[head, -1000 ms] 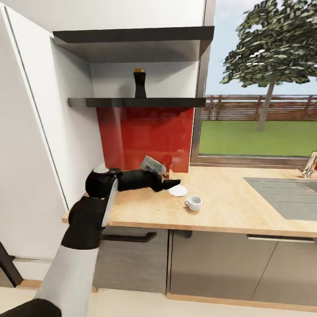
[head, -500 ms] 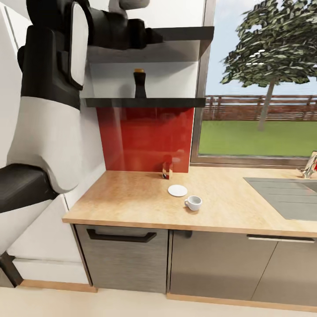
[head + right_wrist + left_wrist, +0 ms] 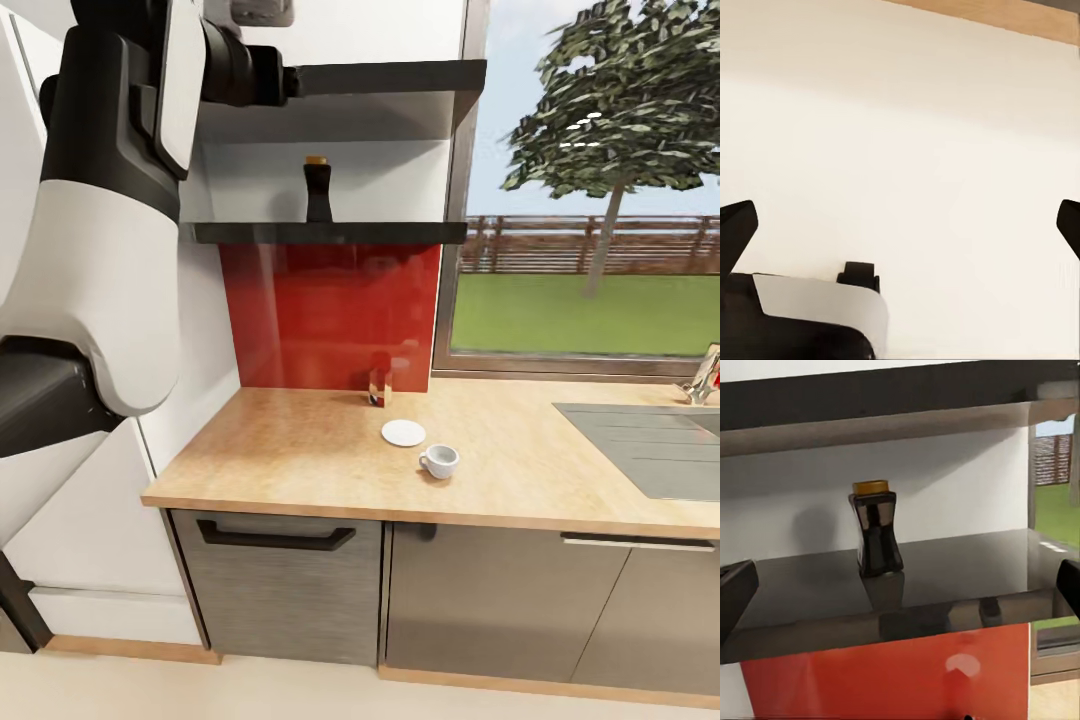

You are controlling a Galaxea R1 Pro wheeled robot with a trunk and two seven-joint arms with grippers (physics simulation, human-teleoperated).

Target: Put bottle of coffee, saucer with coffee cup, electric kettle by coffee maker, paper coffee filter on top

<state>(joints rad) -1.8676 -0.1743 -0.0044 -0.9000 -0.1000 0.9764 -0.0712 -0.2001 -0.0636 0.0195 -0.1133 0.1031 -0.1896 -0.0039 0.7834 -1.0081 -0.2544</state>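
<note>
The bottle of coffee (image 3: 317, 190), dark with a yellow cap, stands upright on the lower dark kitchen shelf (image 3: 330, 233). My left arm (image 3: 110, 200) is raised to shelf height at the upper left. In the left wrist view the bottle of coffee (image 3: 876, 529) sits ahead of my left gripper (image 3: 900, 589), which is open wide and some way short of it. The white saucer (image 3: 403, 433) lies on the kitchen countertop (image 3: 290, 455), with the coffee cup (image 3: 439, 460) on the counter just beside it. My right gripper (image 3: 900, 221) hangs open over pale floor.
A small red-topped jar (image 3: 379, 385) stands against the red backsplash (image 3: 330, 310) behind the saucer. A sink (image 3: 650, 445) is set into the counter at the right. A second shelf (image 3: 380, 80) overhangs the bottle. White tall cabinets (image 3: 60, 400) stand to the left.
My left arm rose from beside the saucer on the counter up to shelf height, then drew back slightly to the left. Saucer, cup and bottle have not moved.
</note>
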